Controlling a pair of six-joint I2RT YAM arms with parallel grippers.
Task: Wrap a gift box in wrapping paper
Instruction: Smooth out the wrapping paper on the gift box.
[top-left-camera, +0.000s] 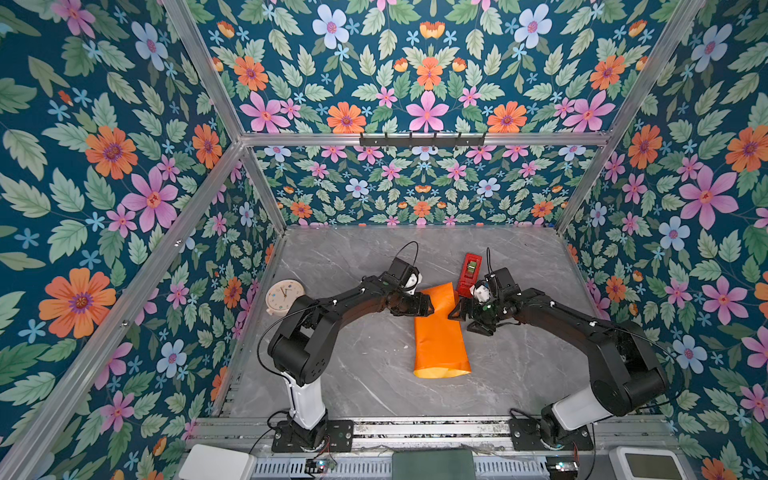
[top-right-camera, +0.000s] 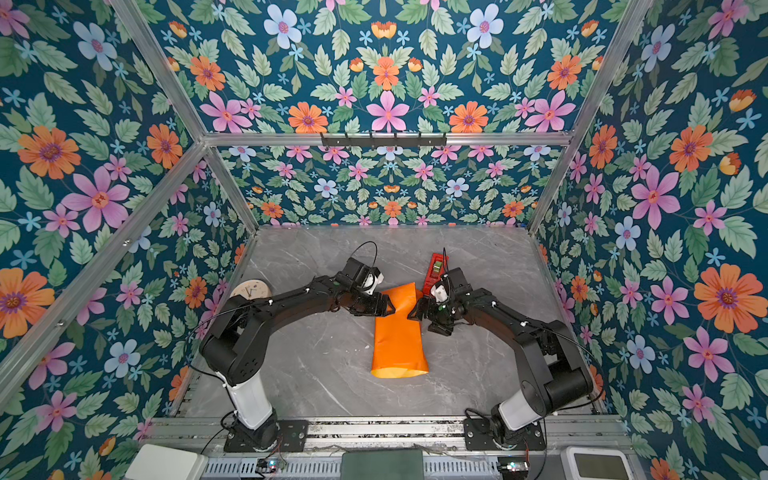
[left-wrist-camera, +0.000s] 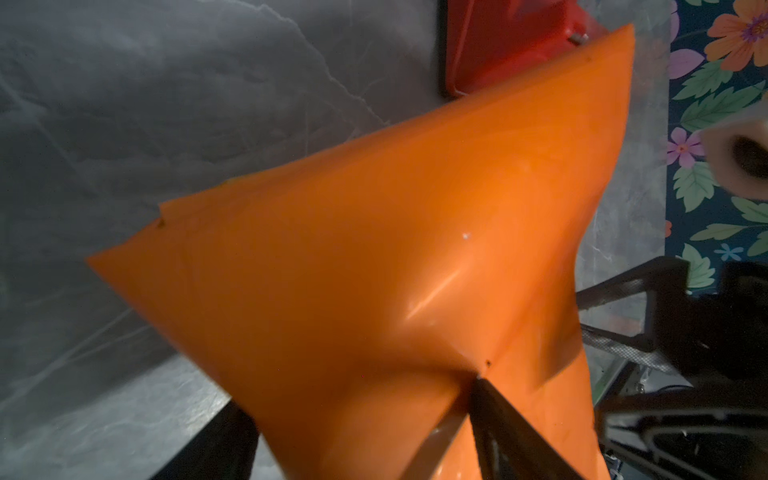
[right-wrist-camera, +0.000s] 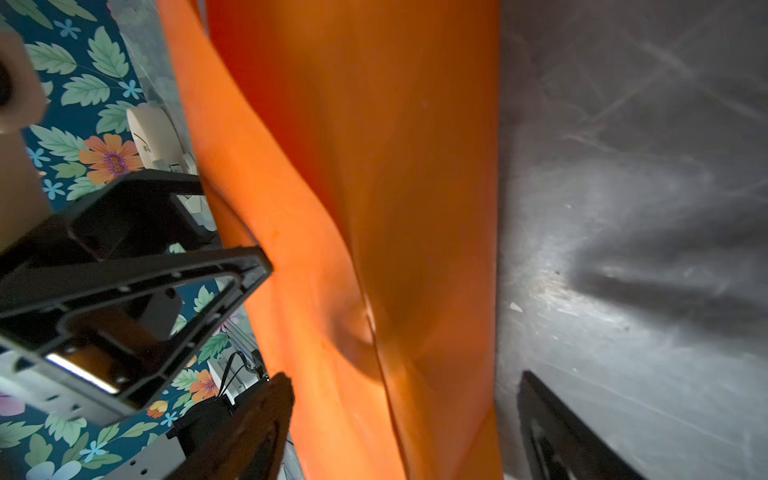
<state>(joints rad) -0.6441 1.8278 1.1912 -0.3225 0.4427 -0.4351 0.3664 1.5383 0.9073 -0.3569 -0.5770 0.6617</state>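
Observation:
The wrapping paper (top-left-camera: 440, 345) (top-right-camera: 399, 349) lies mid-table as a glossy orange roll, its far end raised off the marble. The gift box is hidden. From the left, my left gripper (top-left-camera: 428, 306) (top-right-camera: 388, 307) meets the roll's far part. In its wrist view the paper (left-wrist-camera: 374, 249) fills the wide gap of the gripper (left-wrist-camera: 357, 399), and one fingertip (left-wrist-camera: 490, 399) dents it, but it is not shut on the roll. On the opposite side, my right gripper (top-left-camera: 457, 311) (right-wrist-camera: 403, 376) is open astride the paper (right-wrist-camera: 374, 166), one finger (right-wrist-camera: 548, 424) clear of it over bare table.
A red tape dispenser (top-left-camera: 469, 272) (left-wrist-camera: 507, 41) stands just beyond the paper's far end, close to the right wrist. A round cream clock (top-left-camera: 284, 296) leans at the left wall. Floral walls close in the table on three sides.

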